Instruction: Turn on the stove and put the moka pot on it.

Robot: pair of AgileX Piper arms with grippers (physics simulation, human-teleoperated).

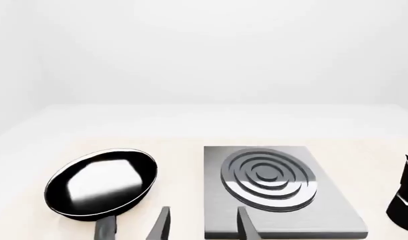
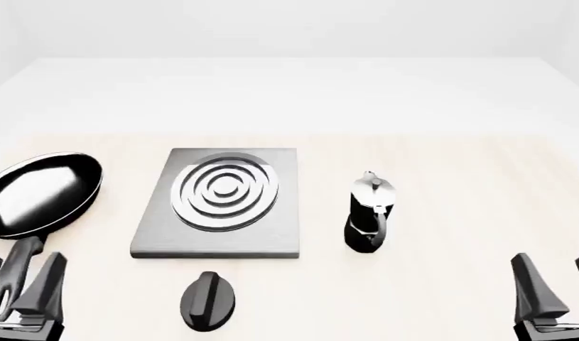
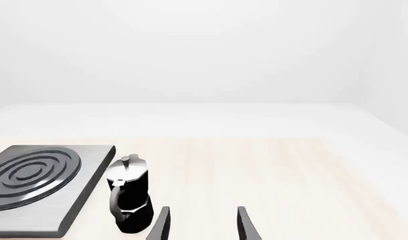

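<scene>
The stove (image 2: 223, 241) is a flat grey plate with a silver ring burner (image 2: 224, 190), left of the table's middle. Its black oval knob (image 2: 209, 300) lies separately on the table just in front of it. The moka pot (image 2: 369, 212), black with a silvery lid, stands upright on the table to the right of the stove, handle toward me. My left gripper (image 2: 22, 284) hangs open at the near left, above the frying pan's handle. My right gripper (image 2: 559, 284) is open at the near right, well right of the pot. The left wrist view shows the stove (image 1: 324, 215); the right wrist view shows the pot (image 3: 128, 195).
A black frying pan (image 2: 38, 195) lies left of the stove, its handle (image 2: 14, 273) pointing toward my left gripper. The light wooden table (image 2: 460, 177) ends at a white floor behind.
</scene>
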